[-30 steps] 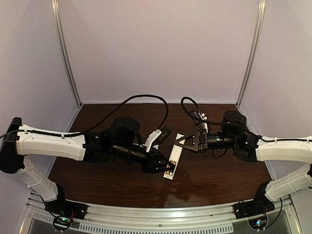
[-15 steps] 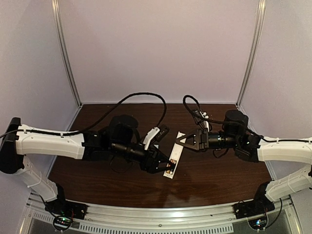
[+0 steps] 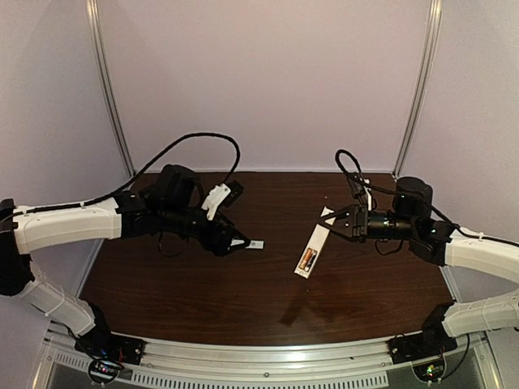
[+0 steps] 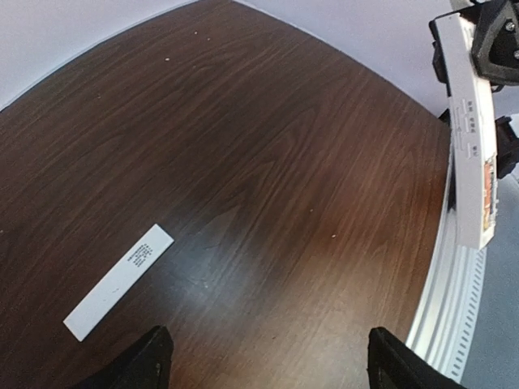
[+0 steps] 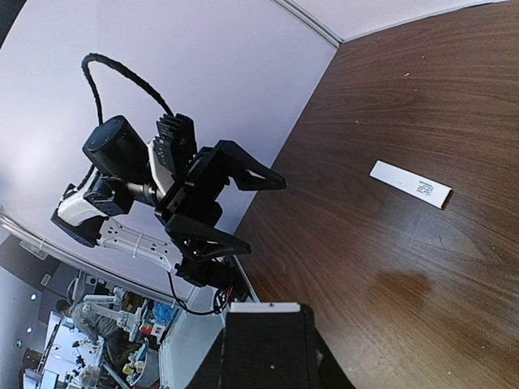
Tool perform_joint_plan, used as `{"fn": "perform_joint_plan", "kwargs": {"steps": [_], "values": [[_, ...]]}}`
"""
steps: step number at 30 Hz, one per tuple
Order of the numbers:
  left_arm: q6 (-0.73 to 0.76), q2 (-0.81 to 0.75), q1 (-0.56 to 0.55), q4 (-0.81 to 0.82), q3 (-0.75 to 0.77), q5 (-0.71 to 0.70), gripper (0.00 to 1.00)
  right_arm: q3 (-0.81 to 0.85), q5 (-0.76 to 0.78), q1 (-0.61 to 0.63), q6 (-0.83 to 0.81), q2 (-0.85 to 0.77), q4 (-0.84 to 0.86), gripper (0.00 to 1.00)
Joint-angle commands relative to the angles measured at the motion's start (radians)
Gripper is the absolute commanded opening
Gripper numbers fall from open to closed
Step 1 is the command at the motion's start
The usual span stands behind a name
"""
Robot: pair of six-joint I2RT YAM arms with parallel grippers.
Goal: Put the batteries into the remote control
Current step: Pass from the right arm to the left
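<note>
My right gripper [image 3: 336, 227] is shut on the upper end of the white remote control [image 3: 312, 250] and holds it tilted above the table, its shadow on the wood below. An orange battery [image 3: 306, 260] lies in the remote's open compartment; I cannot make out the black one. In the left wrist view the remote [image 4: 473, 138] hangs at the far right with the orange battery [image 4: 489, 190] in it. My left gripper [image 3: 238, 241] [image 4: 272, 365] stands open and empty, well left of the remote. The right wrist view shows the remote's end [image 5: 263, 308] between the right gripper's jaws.
A thin white printed strip [image 3: 255, 244] [image 4: 120, 281] [image 5: 410, 184] lies flat on the dark wooden table [image 3: 203, 292], just ahead of the left fingers. The metal rail [image 3: 268, 356] runs along the near edge. Pale walls close in the back and sides.
My left gripper has opened and drawn back to the left, away from the remote. The right gripper has carried the remote to the right.
</note>
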Motion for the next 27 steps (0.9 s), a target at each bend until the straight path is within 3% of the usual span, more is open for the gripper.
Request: {"fn": "perform_joint_plan", "kwargs": {"steps": [1,4,7,16,27], "values": [[0.123,0.051,0.017,-0.06,0.065,-0.025,0.82,-0.035,0.007,-0.025,-0.019,-0.017,-0.046,0.0],[0.072,0.073,0.006,0.006,0.058,0.007,0.79,-0.069,0.045,-0.028,0.017,-0.011,-0.019,0.0],[0.014,0.077,-0.068,0.098,0.054,-0.067,0.82,-0.102,0.088,-0.028,0.069,0.004,0.029,0.0],[-0.118,0.286,-0.269,0.11,0.283,-0.236,0.84,-0.147,0.176,-0.009,0.14,0.0,0.09,0.0],[-0.182,0.47,-0.298,0.084,0.463,-0.221,0.74,-0.151,0.209,0.018,0.151,-0.002,0.095,0.01]]}}
